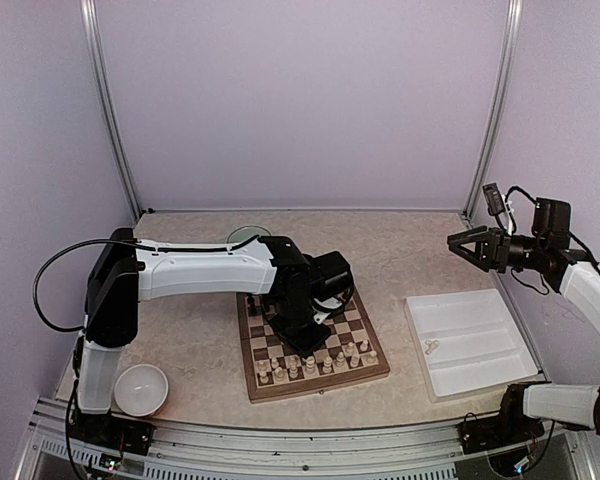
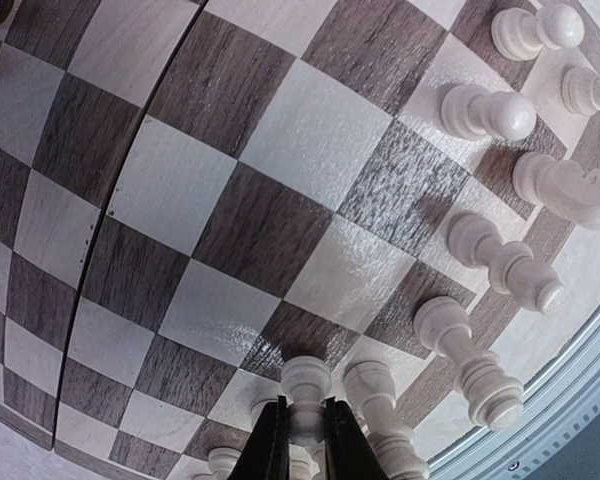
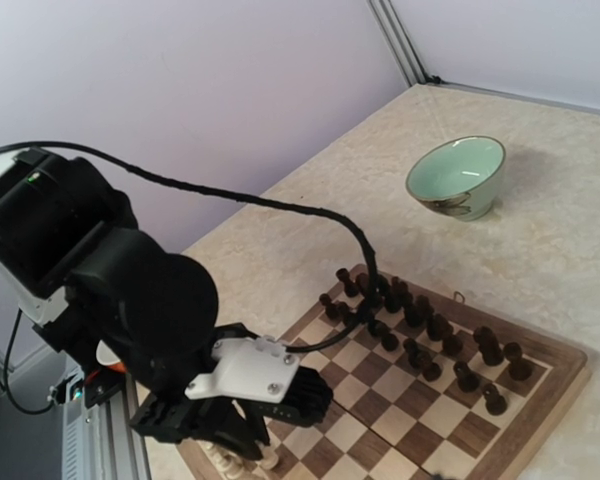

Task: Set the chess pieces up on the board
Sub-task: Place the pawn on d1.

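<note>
**Cream pawn** (image 2: 307, 375): turned, smooth pale wood with a rounded knob, grasped between the black fingers (image 2: 270, 445) of the left pincer (image 2: 305, 403), which is clenched on its stem. Its long axis runs along the fingers. One end projects just past their tips over the near ranks of the board (image 2: 230, 220); whether it touches the square cannot be told. Only the left arm is at the piece, so setting it down appears to be the step in hand.

Other cream chess pieces (image 2: 505, 262) stand in two files to the right of the pincer in the wrist view. The nearest is just beside one finger and could be knocked on release. The board shows dark grained and pale glossy squares. Dark chessmen (image 3: 420, 330) line its edge far beyond the pincer.

The right pincer (image 1: 464, 243) hangs released and empty, well apart, near a white tray (image 1: 480, 365) on the mottled counter (image 1: 410, 250).
</note>
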